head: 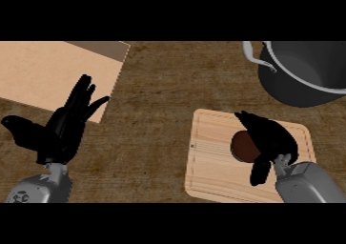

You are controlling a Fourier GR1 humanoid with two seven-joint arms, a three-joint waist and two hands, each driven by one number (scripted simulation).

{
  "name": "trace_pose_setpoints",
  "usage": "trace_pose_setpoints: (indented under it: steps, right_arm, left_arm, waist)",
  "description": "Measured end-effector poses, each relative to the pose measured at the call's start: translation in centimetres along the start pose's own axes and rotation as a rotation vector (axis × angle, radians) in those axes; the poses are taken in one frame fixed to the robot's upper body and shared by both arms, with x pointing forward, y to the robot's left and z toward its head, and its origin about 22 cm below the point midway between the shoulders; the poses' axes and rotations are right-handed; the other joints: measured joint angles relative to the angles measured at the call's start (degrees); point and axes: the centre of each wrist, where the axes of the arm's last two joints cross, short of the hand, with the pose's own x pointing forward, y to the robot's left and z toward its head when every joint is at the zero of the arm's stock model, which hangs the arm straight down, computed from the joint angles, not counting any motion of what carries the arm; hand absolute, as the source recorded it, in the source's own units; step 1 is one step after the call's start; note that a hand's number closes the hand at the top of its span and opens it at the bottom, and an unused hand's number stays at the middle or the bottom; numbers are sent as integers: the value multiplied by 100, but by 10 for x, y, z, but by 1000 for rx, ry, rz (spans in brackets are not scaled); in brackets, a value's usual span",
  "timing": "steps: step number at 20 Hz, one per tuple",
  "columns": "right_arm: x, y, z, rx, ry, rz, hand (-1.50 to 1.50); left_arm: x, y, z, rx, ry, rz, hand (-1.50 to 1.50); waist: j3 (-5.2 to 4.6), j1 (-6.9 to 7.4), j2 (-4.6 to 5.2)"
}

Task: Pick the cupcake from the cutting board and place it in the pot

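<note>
1. Right hand (pixel 268 138): fingers and thumb still open beside the cupcake (pixel 243 146), over the cutting board (pixel 210 157).
2. Cupcake: judged light, soft and easily crushed; best held by its sides, low on the base, not the top.
3. Orientation: seen as a brown round from above; apparently upright, with no long axis across the board.
4. Left hand (pixel 63 128): open, resting, fingers straight, at the view's left.
5. Pot (pixel 302 88): on the surface, well apart.
</note>
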Motion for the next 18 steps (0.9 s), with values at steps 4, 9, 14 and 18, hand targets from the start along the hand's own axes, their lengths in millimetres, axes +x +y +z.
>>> trace_pose_setpoints:
  steps: [4,9,14,18]
  right_arm:
    - [-3,4,-5,-18,-86,-31,150]
    - [2,4,-13,-68,-144,-26,150]
    - [-6,10,-13,-98,-151,-41,150]
    - [-71,-6,-13,-156,47,-148,150]
  left_arm:
    - [3,-1,-3,1,13,2,0]
    - [2,1,-5,-9,3,-1,0]
    - [1,2,0,-7,1,4,0]
    - [0,1,4,5,7,4,0]
  waist:
    - [-6,-2,10]
    - [-7,4,0]
    - [-7,-3,-6]
    - [-1,-84,-3]
